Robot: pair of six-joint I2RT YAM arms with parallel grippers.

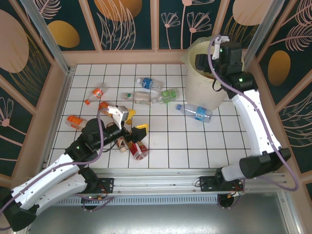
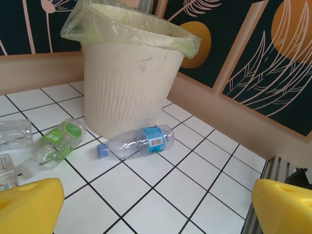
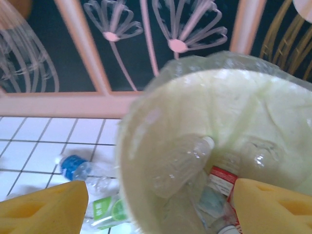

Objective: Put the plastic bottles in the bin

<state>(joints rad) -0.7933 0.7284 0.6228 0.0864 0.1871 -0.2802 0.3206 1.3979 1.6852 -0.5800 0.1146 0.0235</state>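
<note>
Looking down into the bin [image 3: 273, 112] through the right wrist camera, I am seeing a few plastic bottles [image 3: 181, 165] already lying at the bottom of the liner bag, among them a clear one and one with a red label [image 3: 223, 176]. So the job is under way but, as I am judging it, well short of half done. The right gripper [image 3: 158, 207] is hovering over the bin's mouth with its yellow fingers standing apart and nothing between them. Outside the bin, much more is waiting on the white tiled table [image 1: 195, 146]. A blue-labelled bottle [image 1: 197, 113] is lying on its side just beside the bin's foot. A green-labelled one [image 1: 168, 94] and some clear ones [image 1: 142, 97] are lying further left. Several orange-labelled ones [image 1: 75, 121] are lying scattered toward the left wall, and a small heap [image 1: 138, 150] with red and brown in it is sitting by the left arm. The left gripper [image 1: 134, 122] is hanging near that heap with its fingers spread wide, holding nothing. I am counting roughly ten bottles left to move, though the arm is hiding part of the heap, so I cannot tell the exact number.
</note>
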